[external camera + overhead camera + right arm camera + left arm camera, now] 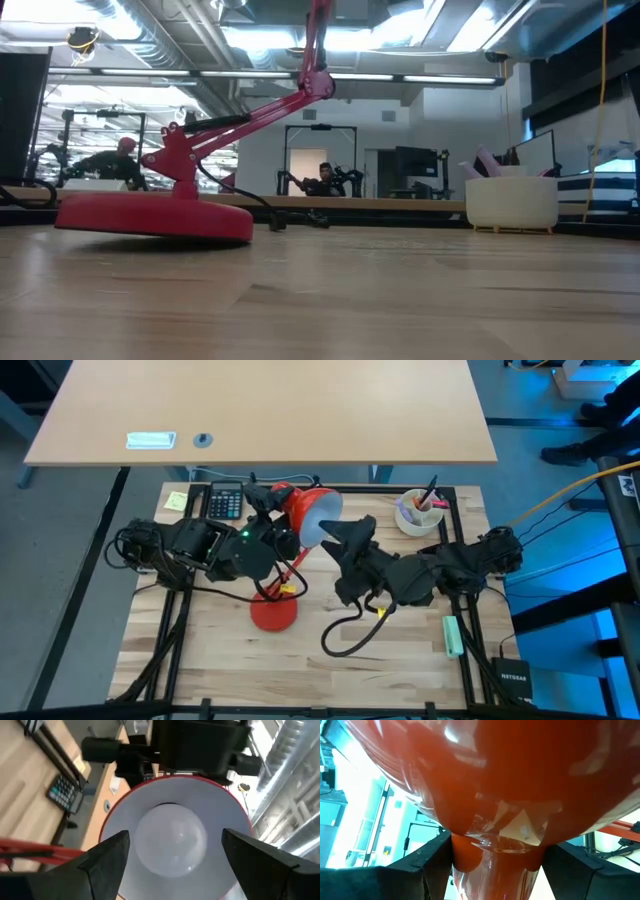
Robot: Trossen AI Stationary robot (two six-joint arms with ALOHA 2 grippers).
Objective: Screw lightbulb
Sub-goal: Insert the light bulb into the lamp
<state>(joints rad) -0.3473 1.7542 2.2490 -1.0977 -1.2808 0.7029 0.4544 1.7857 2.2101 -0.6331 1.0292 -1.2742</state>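
Two hands: left hand grasps glossy red lamp shade; right hand released, straddling smooth, fragile white rounded glass lightbulb; hold gently at its widest part.

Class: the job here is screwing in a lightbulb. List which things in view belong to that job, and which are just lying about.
Job:
- small white rounded lightbulb, inside the shade
- red desk lamp
- left gripper, around the lamp's neck
- right gripper, open at the bulb

Lying about:
- black calculator
- white cup of pens
- green block
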